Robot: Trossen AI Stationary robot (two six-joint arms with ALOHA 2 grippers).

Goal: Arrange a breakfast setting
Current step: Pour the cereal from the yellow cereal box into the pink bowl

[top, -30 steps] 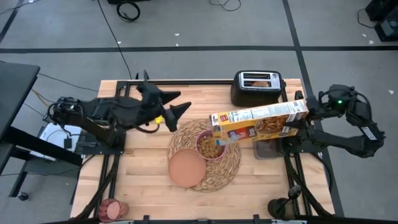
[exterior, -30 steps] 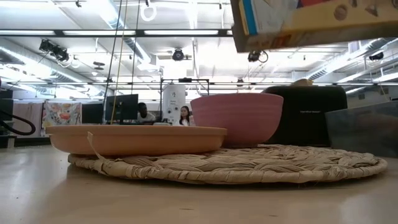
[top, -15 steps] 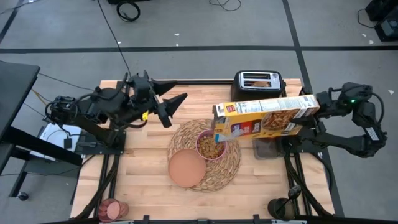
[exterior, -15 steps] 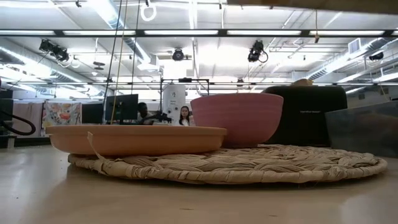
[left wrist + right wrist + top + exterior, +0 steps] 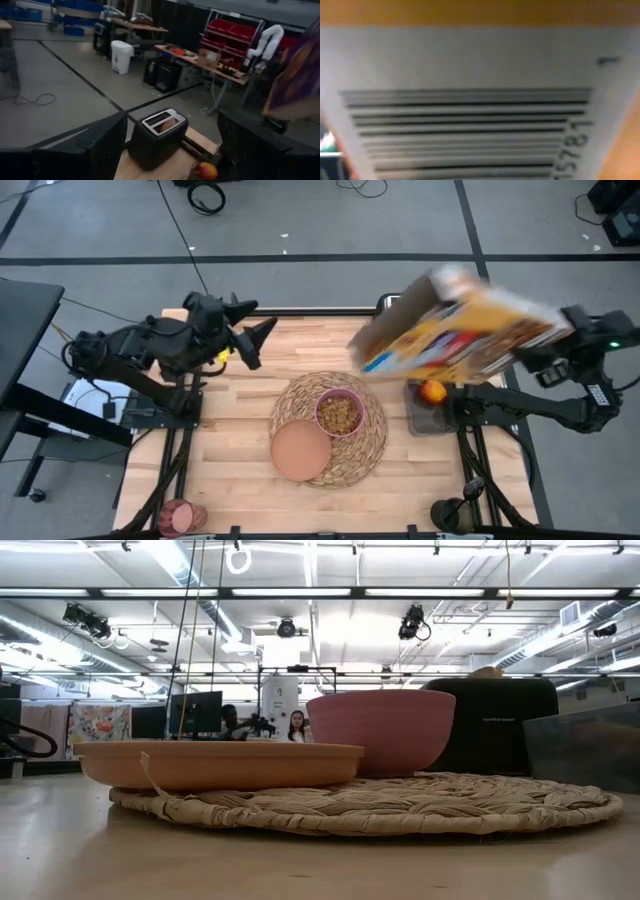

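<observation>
A: Table [image 5: 230,430], wooden. Round woven straw placemat [image 5: 368,448] lies at its centre. What rides above?

B: A yellow cereal box [image 5: 460,335], tilted and blurred, raised over the table's far right. The right gripper [image 5: 545,352] is clamped on its right end; the barcode panel [image 5: 470,125] fills the right wrist view.

A: Toaster?

B: Black toaster [image 5: 157,137] at the far edge, a toast slice [image 5: 165,123] in one slot.

A: On the mat?

B: Tan-brown plate [image 5: 300,451] on the near-left part, small pink bowl [image 5: 339,412] touching it on the far right, filled with cereal. Low view confirms plate [image 5: 220,762] left, bowl [image 5: 380,730] right.

A: Left arm?

B: Left gripper [image 5: 250,330] hovers over the far-left table, fingers spread, nothing between them.

A: Smaller items?

B: Red apple [image 5: 433,390] in a grey tray [image 5: 425,420] on the right. Pinkish-red tumbler [image 5: 180,518] off the near-left corner.
</observation>
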